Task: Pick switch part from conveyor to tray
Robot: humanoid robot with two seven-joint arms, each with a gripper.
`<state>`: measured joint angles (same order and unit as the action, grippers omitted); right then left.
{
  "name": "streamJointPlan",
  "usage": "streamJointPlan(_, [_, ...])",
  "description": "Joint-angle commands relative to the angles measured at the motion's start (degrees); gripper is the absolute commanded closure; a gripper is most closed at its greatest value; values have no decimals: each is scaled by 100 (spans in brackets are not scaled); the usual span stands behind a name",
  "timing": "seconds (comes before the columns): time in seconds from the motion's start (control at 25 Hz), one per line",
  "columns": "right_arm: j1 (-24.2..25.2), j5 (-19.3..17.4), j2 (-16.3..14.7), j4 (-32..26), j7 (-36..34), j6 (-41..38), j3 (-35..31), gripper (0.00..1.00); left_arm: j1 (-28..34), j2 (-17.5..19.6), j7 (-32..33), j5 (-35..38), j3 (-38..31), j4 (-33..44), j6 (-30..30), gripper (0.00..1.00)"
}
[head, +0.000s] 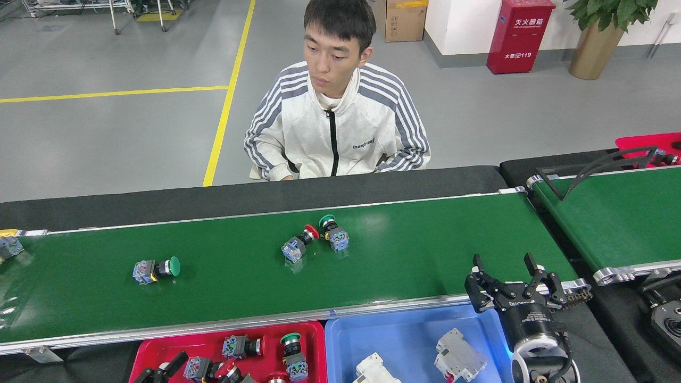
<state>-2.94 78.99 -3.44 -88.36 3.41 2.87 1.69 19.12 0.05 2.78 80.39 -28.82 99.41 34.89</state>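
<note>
the left gripper (159, 372) sits low over the red tray (143, 357), mostly cut off by the frame edge; its state cannot be told. a red-capped switch part (227, 368) lies in the tray beside it. the right gripper (513, 276) hangs released, empty, at the near rail of the conveyor (425, 255), above the blue tray (404, 340).

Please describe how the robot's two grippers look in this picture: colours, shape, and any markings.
The right gripper is black, with linked, angular fingers and small white lettering, too small to read, on its body. Below it sits a white and silver wrist ring with a blue glow. Of the left gripper, only black finger parts show at the bottom edge.
</note>
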Motion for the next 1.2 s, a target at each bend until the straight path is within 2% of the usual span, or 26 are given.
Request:
streamJointPlan(0.0, [-49, -7, -25, -85, -16, -24, -19, 0, -119, 135, -40, 20, -448, -114, -799, 0])
streamJointPlan(0.12, [-14, -7, -17, -85, -16, -24, -2, 0, -154, 495, -40, -15, -704, -642, -923, 0])
streamJointPlan(0.2, [30, -7, -25, -85, -16, -32, -2, 0, -190, 592, -49, -32, -695, -880, -914, 0])
streamJointPlan(0.4, [-5, 2, -34, -85, 1, -41, 42, 0, -568, 865, -40, -32, -616, -994, -870, 0])
streamJointPlan(0.52, [-31, 11, -43, -93, 1, -59, 86, 0, -1086, 1243, -14, -50, -537, -1530, -712, 0])
streamJointPlan(0.6, [-31, 11, -52, -93, 1, -59, 95, 0, -1596, 1585, 4, -50, -264, -2110, -457, 0])
streamJointPlan(0.76, [21, 11, -52, -93, 1, -59, 104, 0, -2431, 2139, 4, -85, 149, -3306, -378, 0])
streamJointPlan(0.92, [4, 11, -52, -93, 10, -59, 104, 0, -2888, 2394, 4, -155, 307, -4000, -352, 0])
streamJointPlan(1.16, [-5, 11, -52, -85, 160, -103, 113, 0, -3398, 2491, 4, -129, 395, -4879, -360, 0])
